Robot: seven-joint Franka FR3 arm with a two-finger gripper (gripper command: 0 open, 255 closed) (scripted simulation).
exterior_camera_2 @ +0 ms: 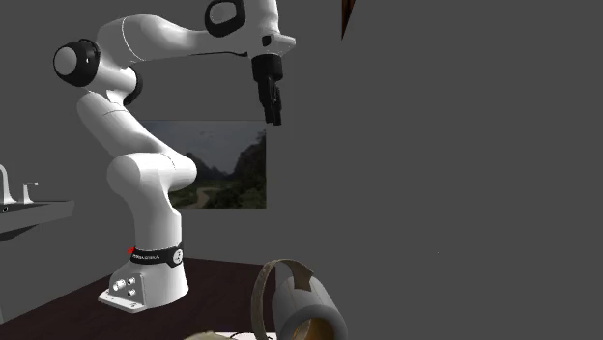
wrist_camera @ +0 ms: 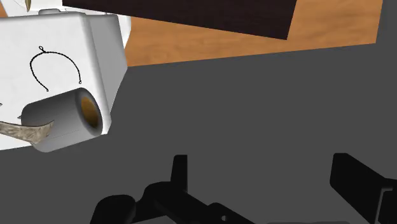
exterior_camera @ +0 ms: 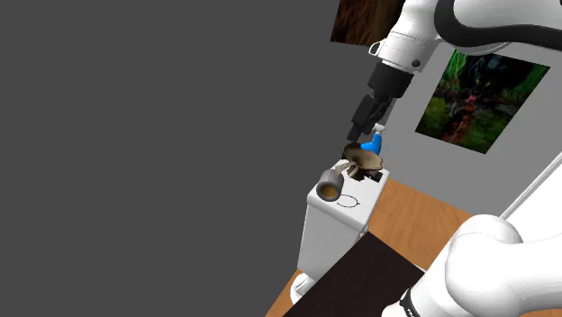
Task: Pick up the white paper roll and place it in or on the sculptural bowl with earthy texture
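The white arm (exterior_camera_2: 135,184) is the biggest thing. It bends up high, and its black gripper (exterior_camera: 365,117) hangs in the air above the bench and touches nothing. Its two fingers (wrist_camera: 180,170) are spread wide apart, with nothing between them.

Under it stands the bench (exterior_camera: 329,234). It is a tall white box with smooth sides and round corners, and it stands on a wooden floor (wrist_camera: 254,41). A flat dark brown slab (exterior_camera: 360,279) lies just beside it. The walls are plain grey, and a green picture (exterior_camera: 477,99) hangs on one.

The bowl (exterior_camera: 365,159) sits at one end of the bench top. It is brown and rough, with a bent, wavy shape (more like a dry leaf than a dish).

The paper roll (wrist_camera: 63,118) lies on its side at the corner of the top next to the bowl, with its open end at the edge. It is a short, fat, pale grey tube with an orange-brown hole. A rough tan strip (wrist_camera: 25,130) touches its side; I cannot tell if this is part of the bowl.

A small blue thing (exterior_camera: 372,142) pokes up just behind the bowl. In the shoulder view it sits between the bowl and the gripper.

A thin black loop (wrist_camera: 54,70) lies flat on the bare middle of the top, near the roll.
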